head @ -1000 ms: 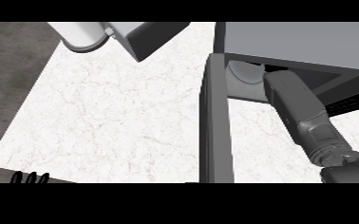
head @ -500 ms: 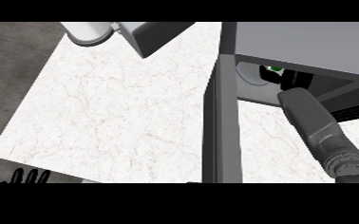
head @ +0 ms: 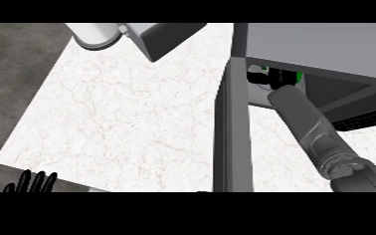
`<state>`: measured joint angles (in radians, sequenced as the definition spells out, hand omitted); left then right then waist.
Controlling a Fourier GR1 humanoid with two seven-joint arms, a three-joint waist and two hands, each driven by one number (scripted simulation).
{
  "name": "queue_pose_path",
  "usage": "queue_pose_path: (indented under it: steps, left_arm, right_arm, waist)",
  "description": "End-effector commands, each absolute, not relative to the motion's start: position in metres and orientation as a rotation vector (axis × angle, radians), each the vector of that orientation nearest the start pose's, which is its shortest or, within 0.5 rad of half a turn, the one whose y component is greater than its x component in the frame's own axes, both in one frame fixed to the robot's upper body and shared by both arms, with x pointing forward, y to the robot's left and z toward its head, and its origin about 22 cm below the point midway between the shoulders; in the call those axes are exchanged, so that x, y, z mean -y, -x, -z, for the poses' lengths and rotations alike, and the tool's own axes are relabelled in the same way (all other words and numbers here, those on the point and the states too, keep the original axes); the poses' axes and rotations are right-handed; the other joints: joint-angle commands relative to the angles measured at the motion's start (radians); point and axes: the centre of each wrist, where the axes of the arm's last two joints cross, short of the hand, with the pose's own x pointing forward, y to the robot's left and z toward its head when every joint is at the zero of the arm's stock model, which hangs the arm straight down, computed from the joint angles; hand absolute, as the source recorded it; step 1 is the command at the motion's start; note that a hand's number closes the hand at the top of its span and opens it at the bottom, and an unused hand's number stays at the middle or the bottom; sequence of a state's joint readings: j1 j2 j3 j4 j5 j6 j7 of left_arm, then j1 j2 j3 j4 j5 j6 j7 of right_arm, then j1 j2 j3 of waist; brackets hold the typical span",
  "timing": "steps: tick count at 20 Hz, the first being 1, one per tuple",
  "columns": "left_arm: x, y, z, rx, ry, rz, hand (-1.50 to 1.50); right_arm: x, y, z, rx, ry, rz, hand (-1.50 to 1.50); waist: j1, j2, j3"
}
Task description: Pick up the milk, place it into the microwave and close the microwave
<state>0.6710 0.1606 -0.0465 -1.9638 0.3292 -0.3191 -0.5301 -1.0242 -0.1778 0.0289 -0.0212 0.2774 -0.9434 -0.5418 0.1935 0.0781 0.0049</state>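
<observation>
Right forearm [head: 312, 129] runs from the lower right corner up and to the left into the mouth of the microwave [head: 316, 45]. The right hand [head: 263, 77] is mostly hidden under the microwave's top edge; only dark finger shapes show there, so whether they are curled or straight cannot be told. Directly against them, toward the right, a patch of green and white shows: this I take to be the milk [head: 288, 76], inside the cavity or at its threshold. Hand and carton are touching or overlapping; grasp not confirmed. The carton's long axis cannot be read, too little is exposed. The microwave door [head: 234, 129] stands open, seen edge-on as a dark vertical slab just left of the forearm, between the arm and the bare marble counter [head: 125, 114]. Judgement: placement is near done; the closing step depends on getting the right arm out past that door, which lies close beside it. Left hand [head: 33, 183] rests at the lower left edge, fingers straight and up, well apart from the door. A white and grey object [head: 132, 35] sits at the counter's far edge, out of the way.
</observation>
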Motion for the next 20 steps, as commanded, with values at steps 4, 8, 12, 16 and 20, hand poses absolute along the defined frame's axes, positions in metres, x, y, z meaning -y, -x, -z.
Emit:
queue_pose_path:
  steps: [4, 8, 12, 16, 20]
  left_arm:
    - [-0.284, -0.085, -0.006, 1.929, 0.216, -0.115, -1.5]
    - [-0.285, -0.083, -0.001, 1.907, 0.226, -0.094, -1.5]
    - [-0.288, -0.077, 0.001, 1.902, 0.226, -0.118, -1.5]
    - [-0.281, -0.077, 0.001, 1.914, 0.221, -0.13, -1.5]
    - [-0.293, -0.069, -0.01, 1.911, 0.198, -0.113, -1.5]
  right_arm:
    - [0.191, -0.419, 0.008, 1.727, 0.941, -0.543, -1.5]
    - [0.168, -0.418, 0.008, 1.763, 0.832, -0.473, -1.5]
    - [0.163, -0.418, 0.008, 1.802, 0.705, -0.389, -1.5]
    - [0.164, -0.405, 0.028, 1.822, 0.58, -0.305, -1.5]
    - [0.164, -0.398, 0.038, 1.83, 0.44, -0.209, -1.5]
  waist:
    - [-0.01, -0.002, 0.003]
    - [-0.024, -0.009, 0.003]
    - [-0.043, -0.018, 0.004]
    - [-0.074, -0.025, 0.004]
    - [-0.086, -0.035, 0.004]
